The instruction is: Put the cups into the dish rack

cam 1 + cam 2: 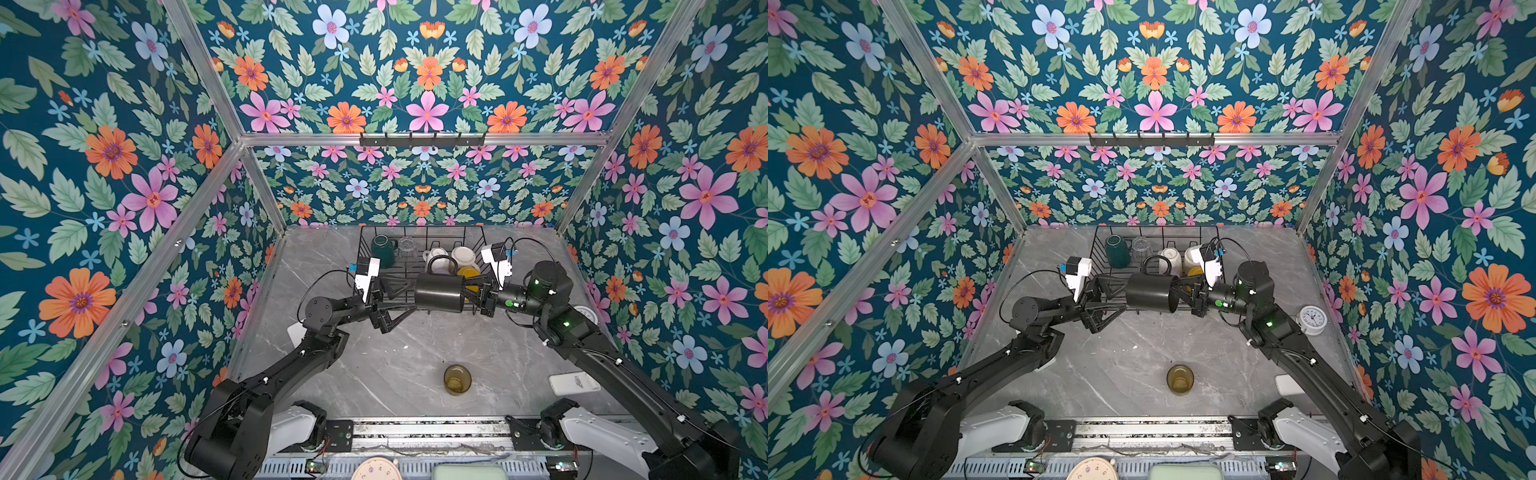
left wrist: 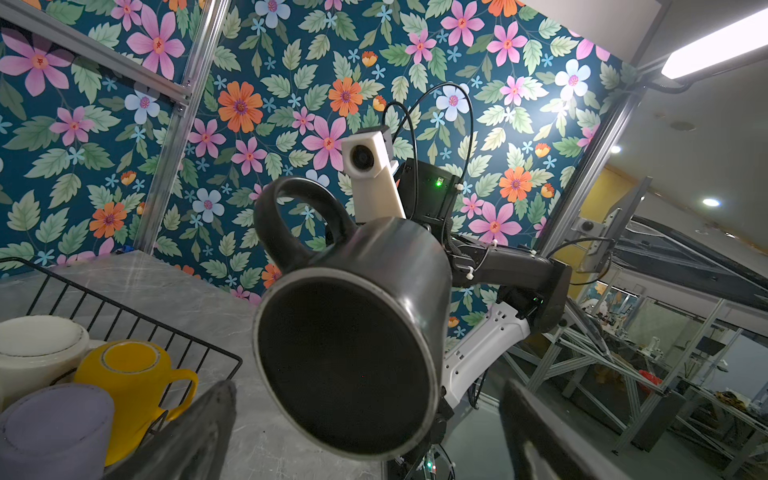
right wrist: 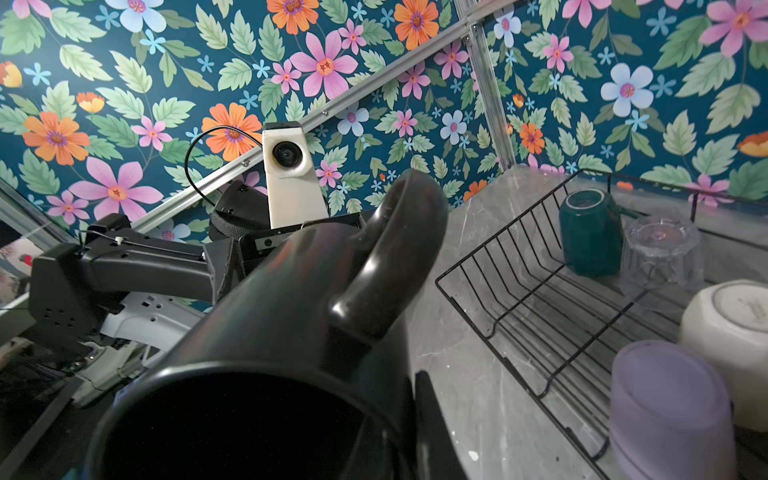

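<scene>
Black mug (image 1: 439,293): on its side, raised, at the rack's front edge.
Amber glass (image 1: 457,379): upright on table (image 1: 395,365), well apart from the rack.
Dish rack (image 1: 365,253): black wire; holds inverted dark green mug (image 1: 383,250) and clear glass (image 1: 406,246).

We read no words anywhere; the print on the white box (image 1: 575,382) near right and the clock (image 1: 1313,319) numerals blur.

Rack at far centre, one mug aloft, one glass out alone.

The dish rack (image 1: 368,253) sits at the far middle of the desk (image 1: 374,374). In it: far-left mug (image 1: 383,250), rack glass (image 1: 406,246) just right of it, first upturned mug (image 1: 436,255) and second upturned mug (image 1: 463,255) further right, near-right mug (image 1: 469,273) before those, tumbler (image 3: 669,407) beside it. The hanging mug (image 1: 439,293) lies on its side over the rack's near edge. The lone glass (image 1: 457,379) stands near centre, well apart. The clock (image 1: 1312,320) is at the right edge.
</scene>
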`<action>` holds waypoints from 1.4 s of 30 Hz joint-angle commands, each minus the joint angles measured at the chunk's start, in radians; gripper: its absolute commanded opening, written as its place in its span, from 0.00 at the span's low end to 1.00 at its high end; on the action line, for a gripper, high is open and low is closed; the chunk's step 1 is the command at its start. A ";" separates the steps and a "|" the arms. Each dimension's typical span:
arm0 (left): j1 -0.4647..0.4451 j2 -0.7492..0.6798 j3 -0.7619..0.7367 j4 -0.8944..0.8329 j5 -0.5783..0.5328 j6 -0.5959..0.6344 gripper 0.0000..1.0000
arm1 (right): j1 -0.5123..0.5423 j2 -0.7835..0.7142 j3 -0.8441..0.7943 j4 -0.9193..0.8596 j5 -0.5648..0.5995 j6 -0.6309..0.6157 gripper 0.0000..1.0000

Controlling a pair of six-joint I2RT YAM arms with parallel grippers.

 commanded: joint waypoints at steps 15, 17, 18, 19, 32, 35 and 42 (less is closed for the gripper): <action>0.000 -0.019 -0.001 0.014 0.026 -0.004 1.00 | 0.064 0.103 0.096 0.119 -0.116 -0.112 0.00; 0.000 -0.019 0.000 0.014 0.026 -0.003 1.00 | 0.080 0.116 0.108 0.099 -0.122 -0.130 0.00; 0.000 -0.019 0.000 0.012 0.028 -0.003 1.00 | 0.088 0.122 0.114 0.089 -0.120 -0.137 0.00; 0.000 -0.020 0.001 0.012 0.028 -0.003 1.00 | 0.095 0.128 0.120 0.083 -0.117 -0.142 0.00; 0.000 -0.028 0.000 0.009 0.034 -0.004 1.00 | 0.137 0.212 0.164 0.125 -0.128 -0.125 0.00; 0.000 -0.028 0.000 0.009 0.037 -0.004 0.99 | 0.142 0.229 0.171 0.130 -0.128 -0.123 0.00; 0.000 -0.032 -0.004 0.013 0.040 -0.009 0.97 | 0.151 0.253 0.183 0.141 -0.128 -0.117 0.00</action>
